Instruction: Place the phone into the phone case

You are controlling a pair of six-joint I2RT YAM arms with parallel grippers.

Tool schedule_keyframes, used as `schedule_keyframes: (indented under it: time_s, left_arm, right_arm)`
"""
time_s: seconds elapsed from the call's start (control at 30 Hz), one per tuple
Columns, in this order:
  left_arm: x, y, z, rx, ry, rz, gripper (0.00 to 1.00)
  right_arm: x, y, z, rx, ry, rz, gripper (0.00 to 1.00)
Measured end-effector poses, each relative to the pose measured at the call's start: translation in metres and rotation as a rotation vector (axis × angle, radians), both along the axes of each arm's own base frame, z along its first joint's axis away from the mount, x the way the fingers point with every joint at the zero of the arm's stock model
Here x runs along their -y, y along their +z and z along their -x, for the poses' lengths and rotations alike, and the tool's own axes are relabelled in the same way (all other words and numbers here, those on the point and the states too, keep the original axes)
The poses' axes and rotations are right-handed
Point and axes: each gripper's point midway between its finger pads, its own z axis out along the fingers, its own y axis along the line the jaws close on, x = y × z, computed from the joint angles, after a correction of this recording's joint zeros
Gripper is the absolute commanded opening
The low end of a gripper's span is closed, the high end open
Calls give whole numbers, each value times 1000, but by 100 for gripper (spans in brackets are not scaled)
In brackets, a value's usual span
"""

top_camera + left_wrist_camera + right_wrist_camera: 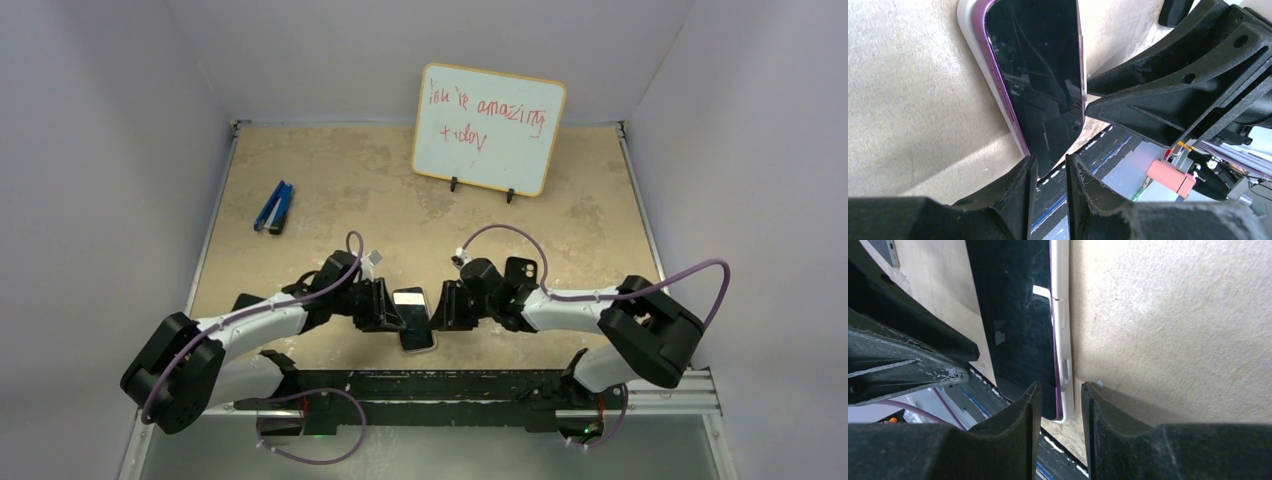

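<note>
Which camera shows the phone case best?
The right wrist view: the white phone case runs close-up beside the phone, a cutout visible. The left wrist view shows only its pale rim; the top view shows it tiny.

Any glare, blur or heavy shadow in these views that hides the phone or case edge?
Top external: even light, sharp, but the phone is small. Left wrist: dark screen shows reflections; the near fingers are soft. Right wrist: one small glare patch on the screen; phone case rim crisp, soft shadow beside it on the table.
</note>
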Motion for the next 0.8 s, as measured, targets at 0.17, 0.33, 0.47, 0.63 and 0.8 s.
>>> schedule_keyframes:
  time_s: [0.17, 0.33, 0.47, 0.63, 0.8]
  left_arm:
    - [0, -2, 5, -12, -8, -10, 27]
    - [2, -2, 7, -14, -12, -16, 27]
    - [3, -9, 12, -32, -20, -35, 28]
    - [3, -18, 17, -53, -33, -66, 29]
    - [5, -23, 18, -60, -34, -77, 18]
  right_arm:
    - [2, -3, 5, -11, 13, 2, 35]
    - [2, -3, 6, -12, 21, -10, 34]
    - [2, -4, 10, -20, 31, -22, 34]
    - [1, -3, 11, -18, 34, -28, 33]
    - [0, -3, 11, -16, 36, -32, 27]
